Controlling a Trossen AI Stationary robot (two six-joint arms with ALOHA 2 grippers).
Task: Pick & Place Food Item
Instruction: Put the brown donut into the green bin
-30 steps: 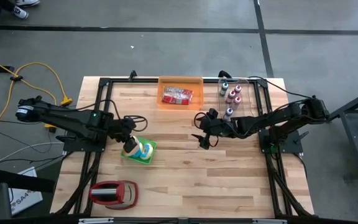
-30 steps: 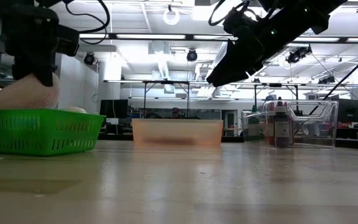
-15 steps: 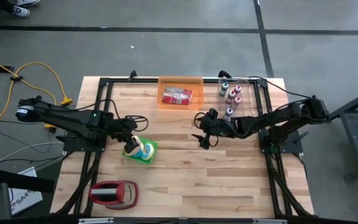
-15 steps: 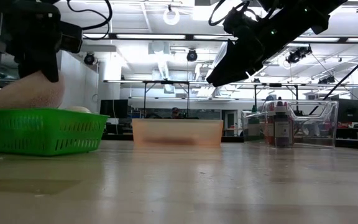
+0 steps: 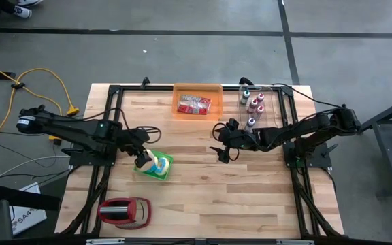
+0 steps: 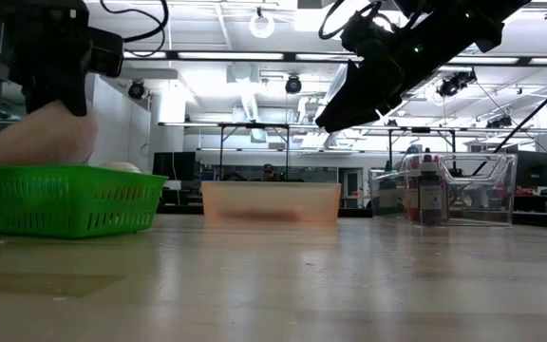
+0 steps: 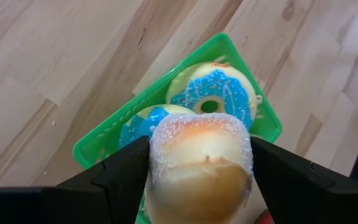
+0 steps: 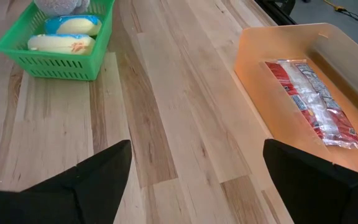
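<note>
Left wrist view: the left gripper (image 7: 197, 186) is releasing a sugared bun (image 7: 199, 163) into the green basket (image 7: 104, 143), at eight o'clock on the table. The left fingers are opening; placing is under way. The right gripper (image 5: 220, 151) hangs wide open at centre.

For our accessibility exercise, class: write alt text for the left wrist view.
The left claw is releasing a sugar-dusted bun from between its two dark fingers, into a green basket with two blue-iced doughnuts, on a wooden table.

Pale matt wood table (image 5: 203, 184), green slatted plastic basket (image 7: 104, 140), sugar-dusted bun (image 7: 201, 168)
</note>
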